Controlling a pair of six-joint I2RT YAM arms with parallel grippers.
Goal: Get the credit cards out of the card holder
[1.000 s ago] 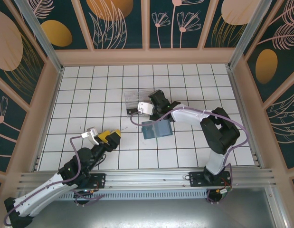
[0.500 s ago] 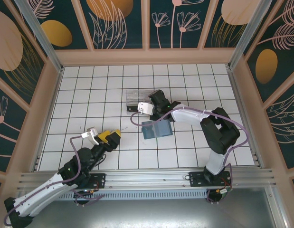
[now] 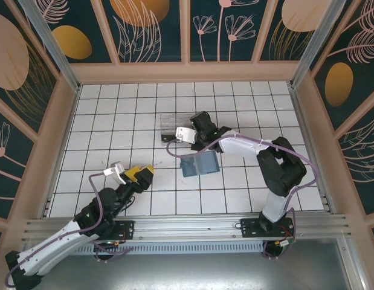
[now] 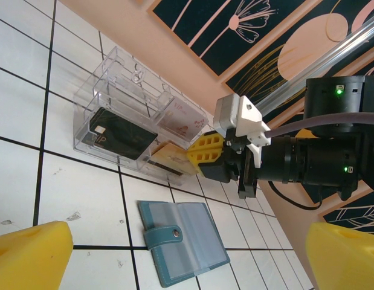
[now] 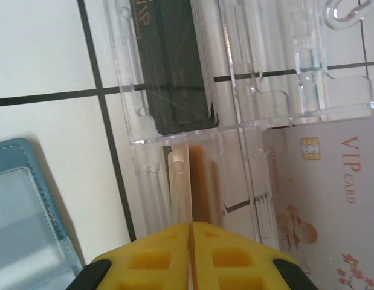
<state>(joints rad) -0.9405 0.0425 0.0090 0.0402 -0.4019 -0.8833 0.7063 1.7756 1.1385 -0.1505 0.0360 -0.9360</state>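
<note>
The teal card holder point(image 3: 199, 164) lies open and flat on the tiles, its greyish-blue sleeves up and its strap point(image 4: 161, 234) across one edge. It also sits at the lower left of the right wrist view point(image 5: 17, 199). My right gripper point(image 3: 193, 135) is shut on a tan card point(image 5: 190, 181) held edge-on, with the card's far end over the near compartment of the clear box point(image 5: 235, 90). The left wrist view sees that card point(image 4: 171, 158) in the yellow fingers point(image 4: 205, 156). My left gripper point(image 3: 144, 174) hangs open and holds nothing, well to the left of the holder.
The clear compartment box point(image 3: 174, 125) holds a black card point(image 4: 123, 134) and a white VIP card point(image 5: 325, 181). Peach walls point(image 3: 187, 72) ring the tiled floor. Open tiles lie between my left gripper and the card holder.
My right gripper has edged slightly toward the clear box with the tan card. The left arm and the card holder have stayed put.
</note>
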